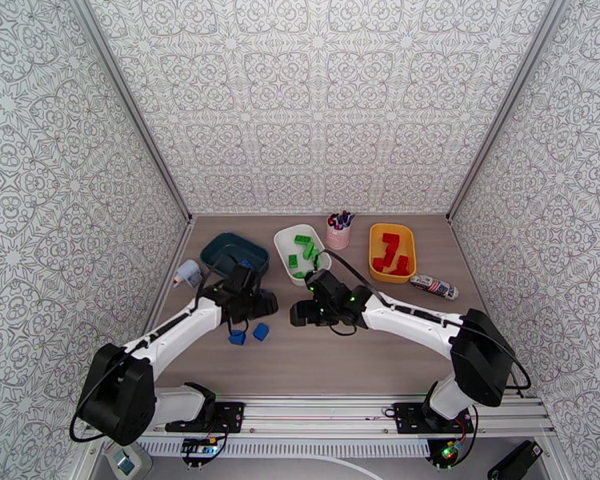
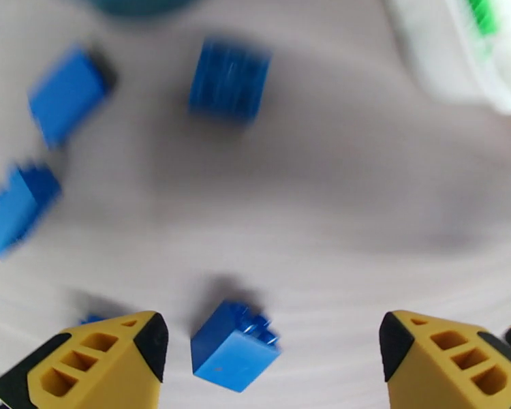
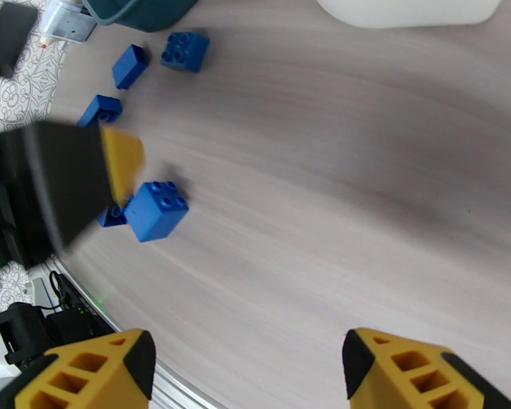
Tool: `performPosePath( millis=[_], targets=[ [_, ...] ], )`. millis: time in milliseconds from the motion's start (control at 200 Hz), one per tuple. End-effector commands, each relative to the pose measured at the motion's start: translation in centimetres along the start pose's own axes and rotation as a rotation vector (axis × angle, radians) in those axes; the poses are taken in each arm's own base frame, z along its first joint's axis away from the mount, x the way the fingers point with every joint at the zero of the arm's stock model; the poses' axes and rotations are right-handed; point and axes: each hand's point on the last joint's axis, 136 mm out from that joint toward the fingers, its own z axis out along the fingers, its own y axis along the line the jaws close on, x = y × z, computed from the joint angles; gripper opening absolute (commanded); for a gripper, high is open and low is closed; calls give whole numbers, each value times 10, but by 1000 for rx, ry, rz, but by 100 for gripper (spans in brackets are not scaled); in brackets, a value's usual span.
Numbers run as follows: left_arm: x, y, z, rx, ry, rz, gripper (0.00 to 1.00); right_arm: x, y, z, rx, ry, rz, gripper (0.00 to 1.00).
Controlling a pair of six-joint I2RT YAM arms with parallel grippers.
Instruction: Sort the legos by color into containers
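Left gripper (image 2: 276,335): spread, empty.
Right gripper (image 3: 249,352): spread, empty.
Blue brick (image 2: 235,345): on counter (image 2: 358,219), between left jaws, left of centre.
Handling: likely light, rigid, slick; pinch flat sides, below studs.

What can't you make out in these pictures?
Top view: the inside of the dark teal tub is partly hidden by the left arm, so its contents can't be told.
Left wrist view: the far blue bricks are motion-blurred; studs unreadable.
Left wrist view: one blue brick sits mostly behind a claw finger.
Right wrist view: the white tub is cut off by the top edge.
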Motion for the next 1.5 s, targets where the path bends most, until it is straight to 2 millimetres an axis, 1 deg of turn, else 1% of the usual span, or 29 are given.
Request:
performPosePath(
  millis=[0,200,365,470,605,735,850,980,1130,1211,1286,1326,1431,1496],
  targets=[
    [-1,-5,8,1,-30,-20,88,3,-4,-7,2,-12,8,77],
    [10,-4,21,-31,2,17,88,16,-11,0,22,7,14,77],
    [24,-2,30,-64,41,52,88,28,-17,6,27,22,25,76],
    [32,-4,32,-82,56,84,87,32,-21,7,35,27,32,76],
    [42,-7,34,-105,71,114,85,32,-22,8,38,27,28,76],
    [49,-7,36,-134,77,136,77,31,-21,9,35,26,29,76],
    [50,-4,39,-172,79,145,65,32,-22,10,37,28,30,76],
    [48,-2,39,-204,81,140,57,33,-23,10,38,30,31,76],
    [48,-3,38,-199,84,134,50,34,-25,10,41,28,35,76],
    [48,-6,35,-183,79,127,40,33,-24,10,36,26,35,76],
    [45,-10,29,-158,67,118,33,32,-20,10,21,28,31,75],
    [42,-13,26,-134,57,110,31,31,-16,10,6,29,28,75],
    [31,-20,15,-64,30,70,30,26,0,10,-58,26,20,74],
    [21,-22,8,-15,16,32,30,23,14,12,-114,29,14,74]
  ],
)
